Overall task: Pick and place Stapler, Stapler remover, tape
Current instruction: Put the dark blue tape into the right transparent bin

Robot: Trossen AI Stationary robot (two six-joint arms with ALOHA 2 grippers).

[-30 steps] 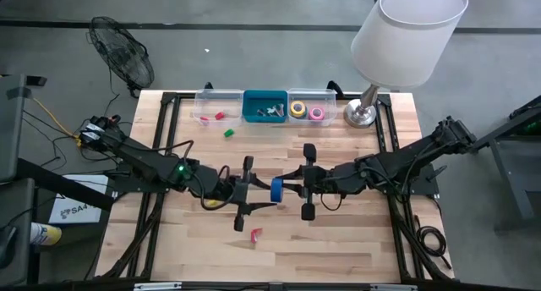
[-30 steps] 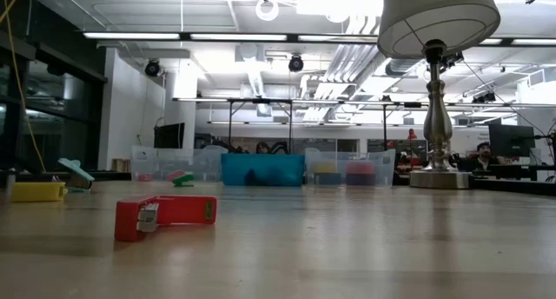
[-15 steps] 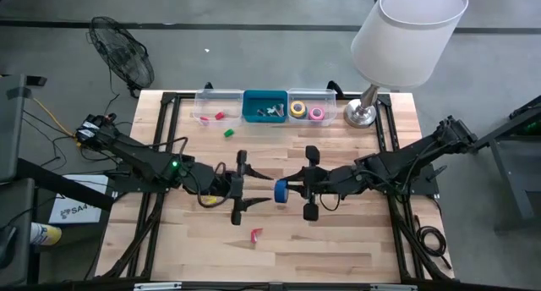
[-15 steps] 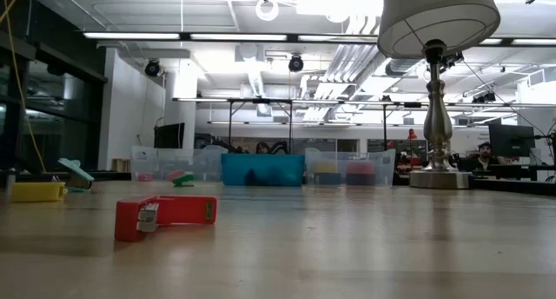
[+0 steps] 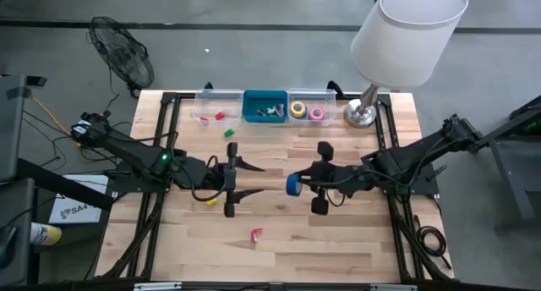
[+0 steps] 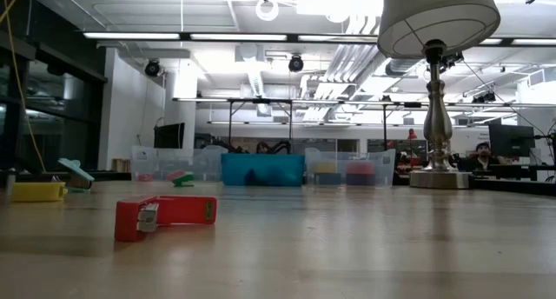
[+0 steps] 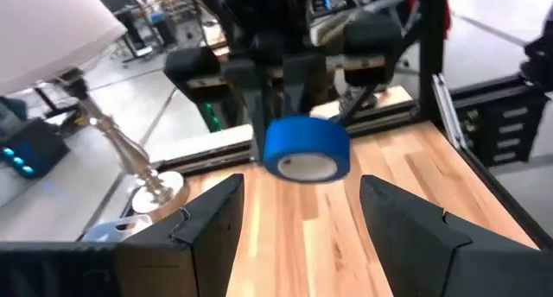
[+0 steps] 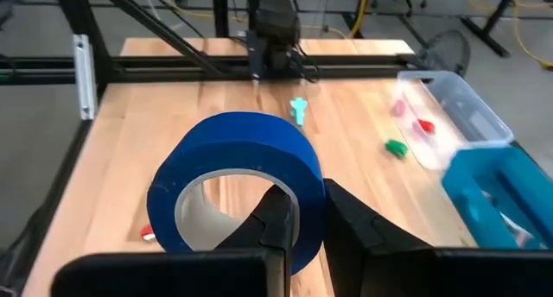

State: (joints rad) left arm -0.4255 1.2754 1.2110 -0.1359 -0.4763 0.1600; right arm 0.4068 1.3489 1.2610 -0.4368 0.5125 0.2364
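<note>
My right gripper (image 5: 297,184) is shut on a blue tape roll (image 5: 292,184) above the middle of the table. My left gripper (image 5: 256,181) stands open a little to the tape's left and faces it, its fingers (image 7: 207,228) apart and bare. A yellow tape roll (image 5: 297,109) and a pink one (image 5: 317,113) lie in the right clear bin. A small red piece (image 5: 255,234) lies on the boards toward the near edge, a yellow one (image 5: 211,200) under my left arm, a green one (image 5: 228,133) farther back. Which is the stapler or the stapler remover I cannot tell. My right gripper pinches the blue roll's wall (image 8: 298,189), one finger (image 8: 275,215) inside the open centre and one (image 8: 346,219) outside. The fingers come from the table's right, slanting a little downward. The roll is lifted clear of the table, its open centre facing sideways.
Three bins stand in a row at the far edge: a clear one (image 5: 211,101), a teal one (image 5: 265,113), a clear one (image 5: 325,101). A lamp (image 5: 365,112) with a wide white shade stands at the far right. A small teal piece (image 8: 298,110) lies below my left arm.
My left gripper has parted from the blue tape and drawn back toward the table's left edge. My right gripper has pulled back toward the right edge with the tape, tipping its fingers further down; the roll stays clear of the table.
</note>
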